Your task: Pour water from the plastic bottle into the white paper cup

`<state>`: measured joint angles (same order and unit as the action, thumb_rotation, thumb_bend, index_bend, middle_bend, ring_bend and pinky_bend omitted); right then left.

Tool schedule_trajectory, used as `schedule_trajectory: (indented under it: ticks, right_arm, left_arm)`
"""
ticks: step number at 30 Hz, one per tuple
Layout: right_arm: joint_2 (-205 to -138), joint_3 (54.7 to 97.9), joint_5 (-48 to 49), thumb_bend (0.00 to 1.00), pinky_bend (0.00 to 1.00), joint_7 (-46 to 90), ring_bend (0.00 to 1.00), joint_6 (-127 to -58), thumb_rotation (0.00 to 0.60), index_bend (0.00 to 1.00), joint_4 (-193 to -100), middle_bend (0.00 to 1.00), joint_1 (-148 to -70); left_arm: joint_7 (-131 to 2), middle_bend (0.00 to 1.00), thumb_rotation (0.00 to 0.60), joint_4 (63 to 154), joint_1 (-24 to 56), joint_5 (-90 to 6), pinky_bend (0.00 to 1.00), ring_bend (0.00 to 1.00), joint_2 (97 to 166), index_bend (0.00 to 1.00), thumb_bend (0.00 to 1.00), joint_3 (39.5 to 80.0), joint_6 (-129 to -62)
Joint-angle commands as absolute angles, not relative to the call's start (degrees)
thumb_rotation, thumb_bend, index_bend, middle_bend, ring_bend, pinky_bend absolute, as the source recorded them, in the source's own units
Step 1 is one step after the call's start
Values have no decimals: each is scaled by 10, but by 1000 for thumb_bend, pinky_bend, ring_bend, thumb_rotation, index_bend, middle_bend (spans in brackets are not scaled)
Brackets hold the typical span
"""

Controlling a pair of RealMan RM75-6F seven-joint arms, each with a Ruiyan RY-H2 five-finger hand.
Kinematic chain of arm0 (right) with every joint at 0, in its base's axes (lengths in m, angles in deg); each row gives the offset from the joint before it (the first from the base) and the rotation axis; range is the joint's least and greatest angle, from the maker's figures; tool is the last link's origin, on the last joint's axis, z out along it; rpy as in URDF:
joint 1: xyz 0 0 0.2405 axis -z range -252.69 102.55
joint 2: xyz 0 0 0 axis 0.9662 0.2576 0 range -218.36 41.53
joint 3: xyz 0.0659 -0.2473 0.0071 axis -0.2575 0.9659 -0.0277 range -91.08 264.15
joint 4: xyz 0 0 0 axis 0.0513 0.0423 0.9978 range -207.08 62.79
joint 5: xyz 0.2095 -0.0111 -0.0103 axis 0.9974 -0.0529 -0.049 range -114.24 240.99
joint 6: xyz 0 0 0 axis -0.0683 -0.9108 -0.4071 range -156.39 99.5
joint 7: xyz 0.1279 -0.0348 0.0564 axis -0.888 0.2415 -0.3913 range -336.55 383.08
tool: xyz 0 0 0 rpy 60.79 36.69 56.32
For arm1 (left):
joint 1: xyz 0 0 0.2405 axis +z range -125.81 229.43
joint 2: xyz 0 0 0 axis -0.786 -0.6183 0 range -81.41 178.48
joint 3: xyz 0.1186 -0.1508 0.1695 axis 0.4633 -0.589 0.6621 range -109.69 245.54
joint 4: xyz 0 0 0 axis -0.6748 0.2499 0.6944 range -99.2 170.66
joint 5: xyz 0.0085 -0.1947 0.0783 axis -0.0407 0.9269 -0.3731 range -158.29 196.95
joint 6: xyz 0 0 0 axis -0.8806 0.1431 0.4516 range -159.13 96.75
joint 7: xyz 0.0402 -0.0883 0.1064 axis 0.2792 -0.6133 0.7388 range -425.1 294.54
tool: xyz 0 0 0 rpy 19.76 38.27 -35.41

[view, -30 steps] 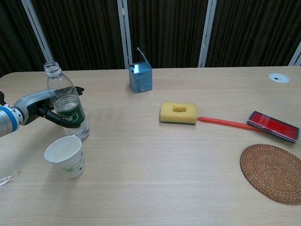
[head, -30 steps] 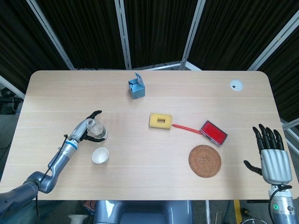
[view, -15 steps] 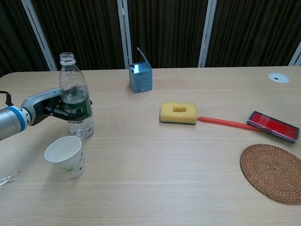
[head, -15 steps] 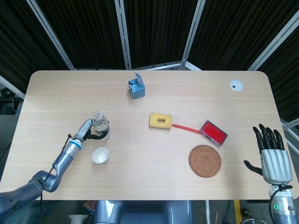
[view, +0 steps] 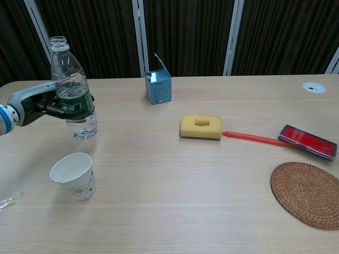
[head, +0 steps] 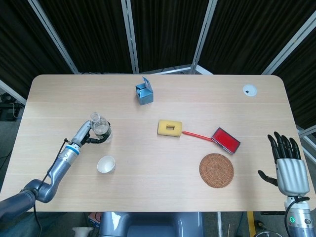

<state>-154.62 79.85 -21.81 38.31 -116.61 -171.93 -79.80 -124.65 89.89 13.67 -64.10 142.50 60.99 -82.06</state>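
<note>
An uncapped clear plastic bottle (view: 71, 90) with a green label stands nearly upright at the left, about half full of water. My left hand (view: 45, 105) grips it around the label; in the head view the hand (head: 85, 133) holds the bottle (head: 100, 129) from the left. A white paper cup (view: 74, 175) stands upright on the table in front of the bottle, also seen as cup (head: 105, 164). My right hand (head: 288, 163) hovers open at the table's right front edge, far from both.
A blue open carton (view: 158, 85) stands at the back. A yellow sponge (view: 201, 127), a red brush (view: 296, 141) and a round woven coaster (view: 308, 194) lie to the right. A crumpled clear wrapper (view: 6, 202) sits at the left front edge.
My left hand has lifted the bottle off the table. The right hand has not moved.
</note>
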Motion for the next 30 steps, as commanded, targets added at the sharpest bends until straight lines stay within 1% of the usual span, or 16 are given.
schedule_trajectory:
  ticks: [1, 5, 8, 13, 16, 22, 30]
  right_arm:
    - [-1545, 800, -220, 0, 0, 382, 0, -1167, 600, 0, -1721, 0, -798]
    - [-1544, 801, -224, 0, 0, 382, 0, -1168, 600, 0, -1722, 0, -797]
    - [-1544, 803, -228, 0, 0, 383, 0, -1171, 600, 0, -1724, 0, -796]
    - [-1543, 806, -233, 0, 0, 387, 0, -1175, 600, 0, -1727, 0, -793]
    - [-1544, 809, -237, 0, 0, 390, 0, -1177, 600, 0, -1730, 0, -792]
    - [-1546, 812, -244, 0, 0, 397, 0, -1180, 600, 0, -1736, 0, -791]
    - [-1547, 812, -244, 0, 0, 401, 0, -1179, 600, 0, -1738, 0, -791]
  left_arm:
    - [-1239, 535, 600, 920, 138, -649, 377, 359, 1398, 641, 563, 611, -832]
    - [-1215, 535, 600, 949, 134, -661, 377, 358, 1352, 641, 563, 620, -827]
    - [-1179, 534, 600, 966, 134, -674, 377, 359, 1308, 641, 563, 635, -823]
    - [-1136, 534, 600, 975, 145, -687, 377, 358, 1257, 639, 563, 659, -824]
    - [-1109, 534, 600, 969, 151, -701, 377, 359, 1238, 640, 562, 677, -825]
    - [-1074, 534, 600, 956, 161, -717, 380, 358, 1227, 641, 562, 703, -827]
    - [-985, 541, 600, 921, 165, -745, 386, 362, 1255, 646, 568, 730, -835]
